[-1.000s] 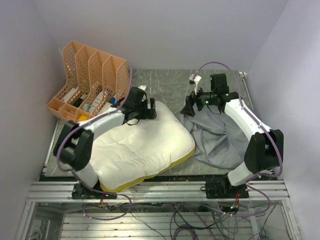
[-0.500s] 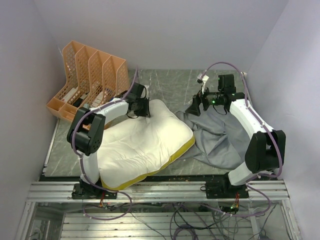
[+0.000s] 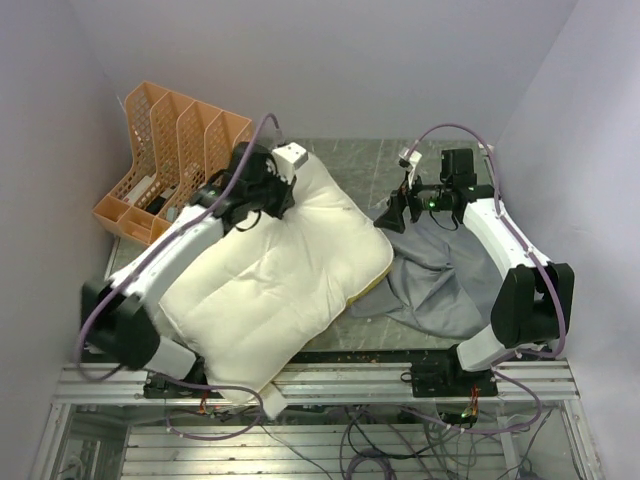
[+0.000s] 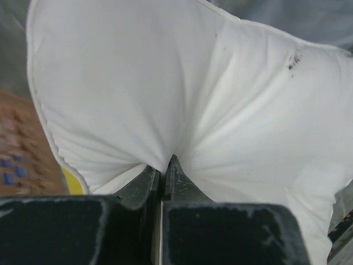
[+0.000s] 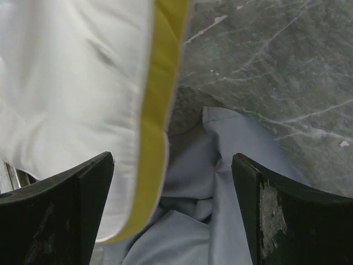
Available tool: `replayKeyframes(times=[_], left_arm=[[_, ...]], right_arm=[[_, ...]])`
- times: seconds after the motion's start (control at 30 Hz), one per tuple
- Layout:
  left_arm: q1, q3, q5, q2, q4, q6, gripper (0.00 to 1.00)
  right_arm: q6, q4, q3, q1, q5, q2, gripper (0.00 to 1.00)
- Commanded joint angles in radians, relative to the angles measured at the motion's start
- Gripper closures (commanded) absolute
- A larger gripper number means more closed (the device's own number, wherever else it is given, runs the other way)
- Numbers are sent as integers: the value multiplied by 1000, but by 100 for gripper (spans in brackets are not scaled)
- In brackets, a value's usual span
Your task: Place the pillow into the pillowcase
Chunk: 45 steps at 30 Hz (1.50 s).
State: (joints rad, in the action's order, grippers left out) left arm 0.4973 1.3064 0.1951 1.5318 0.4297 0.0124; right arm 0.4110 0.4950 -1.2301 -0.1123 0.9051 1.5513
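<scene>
Pinching one pillow (image 3: pixel 272 282), one pillowcase (image 3: pixel 442 282) beside

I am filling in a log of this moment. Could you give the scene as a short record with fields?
left tool: shut on the far edge of the pillow
right tool: open, empty, above the pillowcase
pillow: cream, on the table, outside the pillowcase, near corner over the table's front edge
pillowcase: blue-grey, crumpled, right of the pillow
rack: orange, far left corner
</scene>
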Motion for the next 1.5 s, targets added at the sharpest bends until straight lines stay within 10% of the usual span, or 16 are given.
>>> replayKeyframes(times=[0.0,0.43,0.83,1.0,1.17,1.47], left_arm=[[6,47,83,-218,4,297,93],[-10,-57,172,-501,155,485,93],[-24,69,248,-391,199,569,93],[-34,99,312,-348,189,582,93],[-49,122,349,-307,179,585,93],[-62,57,556,-203,24,488,93]], right_arm=[[111,83,-42,7,-3,-28,13],[82,0,73,27,-199,-75,35],[33,-158,96,-107,-495,167,29],[-2,-211,31,-112,-557,233,52],[-47,-224,-66,-86,-476,234,100],[-99,-230,-262,-50,-422,155,100]])
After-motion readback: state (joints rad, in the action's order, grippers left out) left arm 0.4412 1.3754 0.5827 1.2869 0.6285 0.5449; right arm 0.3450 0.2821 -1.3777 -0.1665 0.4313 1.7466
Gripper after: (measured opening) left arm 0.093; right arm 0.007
